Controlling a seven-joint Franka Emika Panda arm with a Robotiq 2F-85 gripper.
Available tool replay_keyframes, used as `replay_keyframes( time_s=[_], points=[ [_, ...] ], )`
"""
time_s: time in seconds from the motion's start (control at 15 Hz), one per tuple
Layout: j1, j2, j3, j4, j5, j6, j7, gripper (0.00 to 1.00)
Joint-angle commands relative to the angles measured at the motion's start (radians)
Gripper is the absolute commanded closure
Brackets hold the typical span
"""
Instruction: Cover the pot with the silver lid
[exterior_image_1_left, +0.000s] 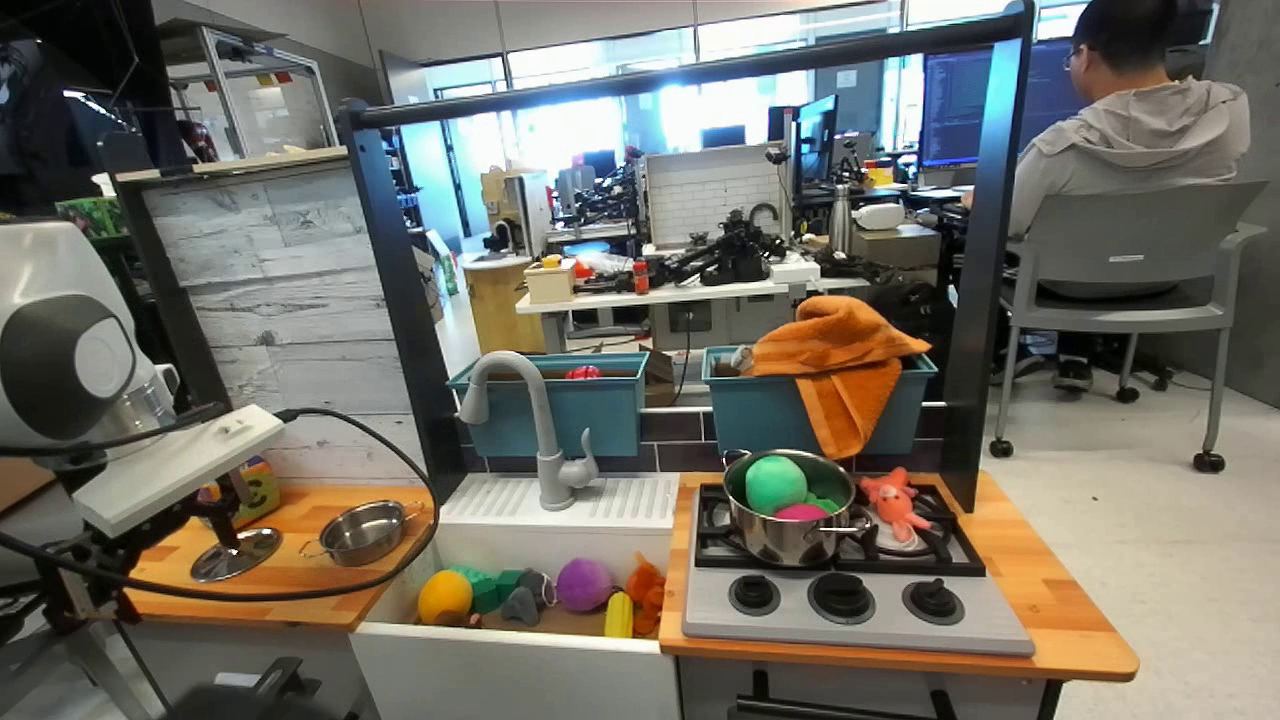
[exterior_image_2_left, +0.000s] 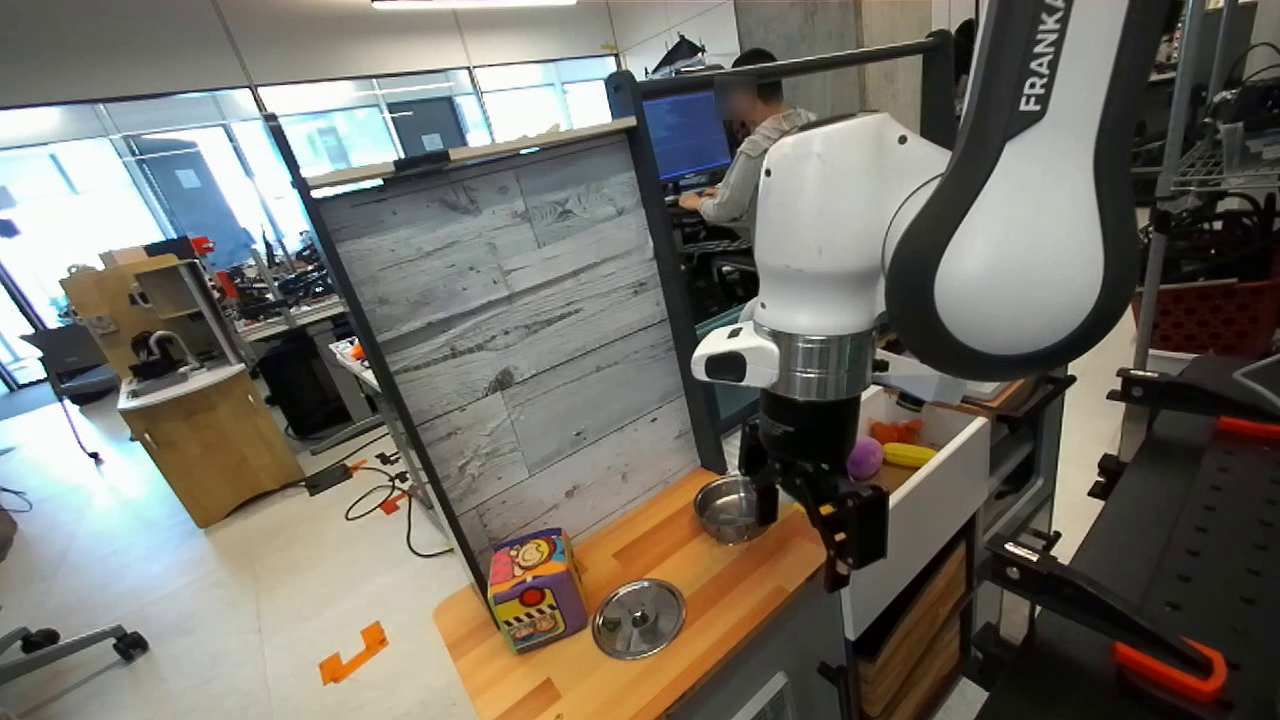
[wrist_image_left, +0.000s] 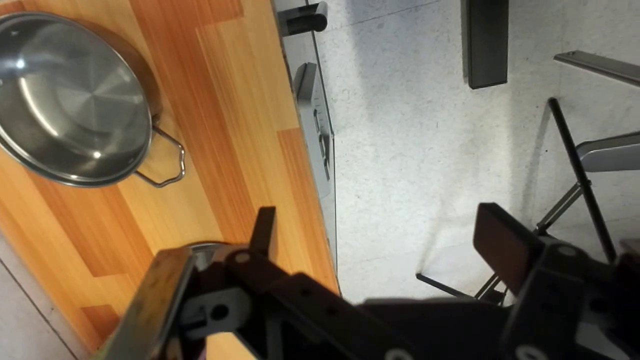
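Observation:
The small shiny pot (exterior_image_1_left: 362, 533) sits upright and uncovered on the wooden counter, in both exterior views (exterior_image_2_left: 728, 512). It is empty in the wrist view (wrist_image_left: 75, 100), at the upper left, with one wire handle showing. The flat silver lid (exterior_image_2_left: 640, 620) lies on the same counter, apart from the pot; it shows in both exterior views (exterior_image_1_left: 236, 556). In the wrist view only a sliver of the lid (wrist_image_left: 204, 254) shows behind a finger. My gripper (exterior_image_2_left: 805, 535) points down above the counter's front edge, near the pot. Its fingers (wrist_image_left: 375, 225) are wide apart with nothing between them.
A colourful cloth cube (exterior_image_2_left: 538, 590) stands beside the lid. A grey wood panel (exterior_image_2_left: 510, 330) rises behind the counter. The sink (exterior_image_1_left: 515, 655) beside the pot holds several toys. A larger pot (exterior_image_1_left: 790, 540) with a green ball stands on the stove (exterior_image_1_left: 850, 610).

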Motion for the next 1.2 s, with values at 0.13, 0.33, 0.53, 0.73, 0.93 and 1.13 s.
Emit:
replay_keyframes(
  time_s=[0.13,0.33,0.53,0.73,0.93,1.13],
  points=[
    [0.008,0.001,-0.003,0.001,0.022,0.001,-0.02,0.0],
    [-0.004,0.006,0.006,0.003,0.019,0.019,-0.034,0.0],
    [-0.012,0.048,0.06,0.034,0.007,0.036,-0.09,0.0],
    [0.017,0.101,0.098,0.1,0.007,0.032,-0.146,0.0],
    [0.064,0.161,0.079,0.219,0.011,0.029,-0.168,0.0],
    [0.084,0.192,0.052,0.326,0.018,0.023,-0.169,0.0]
  ],
)
